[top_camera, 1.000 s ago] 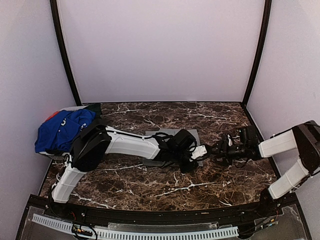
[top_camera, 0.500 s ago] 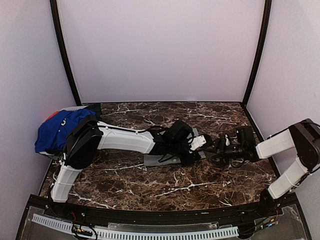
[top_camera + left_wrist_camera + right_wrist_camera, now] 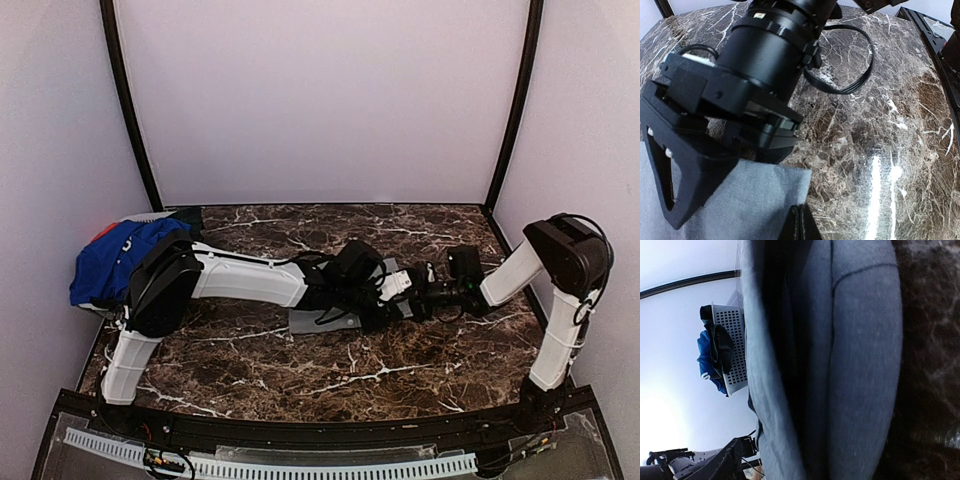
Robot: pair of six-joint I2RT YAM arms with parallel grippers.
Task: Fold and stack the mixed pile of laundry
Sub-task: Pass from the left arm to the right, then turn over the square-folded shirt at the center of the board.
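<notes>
Table [image 3: 300,375]: open marble along the near edge and behind the arms.
Grey shirt [image 3: 318,320]: folded, its right end lifted, mid-table, well apart from every edge.
Laundry pile [image 3: 120,262]: blue T-shirt uppermost, in the basket [image 3: 735,350] at the far-left edge.
Left arm: stretched low rightward over the shirt. Left tool [image 3: 798,226] is closed at the shirt's corner; pinch unclear.
Right arm: elbow raised, reaching left. Right tool [image 3: 420,298] is at the shirt, open.

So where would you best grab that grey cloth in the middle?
Probably its free corner, approached low from the right: the grey shirt is folded with its layers raised at the right end, so the corner there offers something to pinch.
</notes>
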